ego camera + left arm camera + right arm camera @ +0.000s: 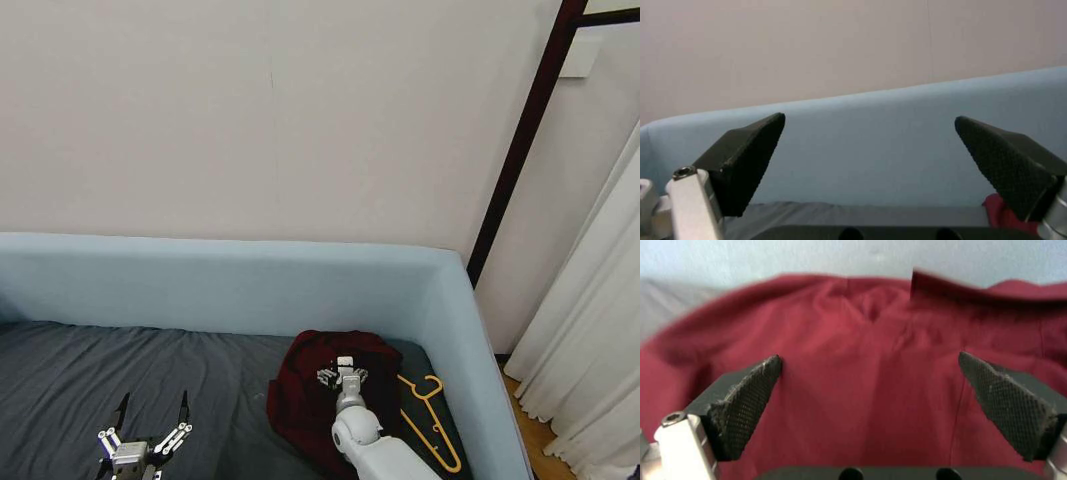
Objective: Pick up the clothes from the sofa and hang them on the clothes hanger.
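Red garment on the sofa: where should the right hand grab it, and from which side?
Probably pinch a raised fold at the middle of the red garment, from the front, slanting down: it lies in a crumpled heap on the sofa seat, and the open right hand hangs over it.

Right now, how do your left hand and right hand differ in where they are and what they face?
The left hand is over the bare grey seat, apart from the red garment; the right hand is over that garment. The left hand's camera faces the blue backrest; the right hand's faces red cloth. Both are open and hold nothing.
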### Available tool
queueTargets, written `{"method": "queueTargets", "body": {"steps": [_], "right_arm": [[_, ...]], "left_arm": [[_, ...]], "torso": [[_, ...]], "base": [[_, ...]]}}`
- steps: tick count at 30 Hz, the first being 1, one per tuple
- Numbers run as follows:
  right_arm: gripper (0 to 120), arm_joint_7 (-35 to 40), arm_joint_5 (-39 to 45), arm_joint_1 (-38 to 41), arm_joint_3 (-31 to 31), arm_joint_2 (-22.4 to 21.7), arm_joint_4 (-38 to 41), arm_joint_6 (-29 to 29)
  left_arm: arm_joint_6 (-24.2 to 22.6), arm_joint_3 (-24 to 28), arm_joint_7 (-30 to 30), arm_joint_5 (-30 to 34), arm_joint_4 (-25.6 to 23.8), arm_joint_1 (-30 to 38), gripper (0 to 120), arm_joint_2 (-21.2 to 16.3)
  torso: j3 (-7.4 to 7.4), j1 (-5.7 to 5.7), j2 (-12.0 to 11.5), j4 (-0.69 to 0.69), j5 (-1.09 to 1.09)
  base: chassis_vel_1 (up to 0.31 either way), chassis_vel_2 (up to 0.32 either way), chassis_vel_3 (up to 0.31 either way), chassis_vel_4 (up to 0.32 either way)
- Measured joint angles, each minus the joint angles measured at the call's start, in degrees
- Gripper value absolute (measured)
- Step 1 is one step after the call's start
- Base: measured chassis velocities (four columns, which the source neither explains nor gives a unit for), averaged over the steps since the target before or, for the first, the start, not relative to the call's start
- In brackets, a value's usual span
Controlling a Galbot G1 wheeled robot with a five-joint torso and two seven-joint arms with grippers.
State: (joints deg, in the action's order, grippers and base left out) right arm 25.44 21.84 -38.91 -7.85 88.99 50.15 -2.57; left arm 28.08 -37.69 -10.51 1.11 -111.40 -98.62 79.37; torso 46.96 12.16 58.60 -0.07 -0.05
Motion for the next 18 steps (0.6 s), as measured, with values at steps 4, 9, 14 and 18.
{"method": "queueTargets", "body": {"steps": [4,9,14,18], "right_arm": [[100,-1.48,-6.78,-0.6,1.59,1.4,-3.78,2.0],[89,-1.72,-8.69,-1.38,1.98,1.12,-4.08,1.68],[70,-1.66,-9.74,-2.41,1.93,0.18,-3.04,1.55],[57,-1.6,-8.74,-3.41,1.48,-0.41,-1.15,1.84]], "left_arm": [[0.11,0.31,-0.07,-0.48,0.0,-0.11,100,0.2],[0.34,0.41,-0.16,-0.56,0.1,-0.18,100,0.04],[0.39,0.81,-0.26,-0.56,0.48,0.01,100,-0.32],[0.4,1.2,-0.32,-0.53,0.95,0.51,100,-0.63]], "torso": [[0.0,0.0,0.0,0.0,0.0],[0.0,0.0,0.0,0.0,0.01],[0.0,0.0,0.0,0.0,0.01],[0.0,0.0,0.01,0.0,0.01]], "base": [[0.0,0.0,0.0,0.0],[0.0,0.0,0.0,0.0],[0.0,0.0,0.0,0.0],[0.0,0.0,0.0,0.0]]}}
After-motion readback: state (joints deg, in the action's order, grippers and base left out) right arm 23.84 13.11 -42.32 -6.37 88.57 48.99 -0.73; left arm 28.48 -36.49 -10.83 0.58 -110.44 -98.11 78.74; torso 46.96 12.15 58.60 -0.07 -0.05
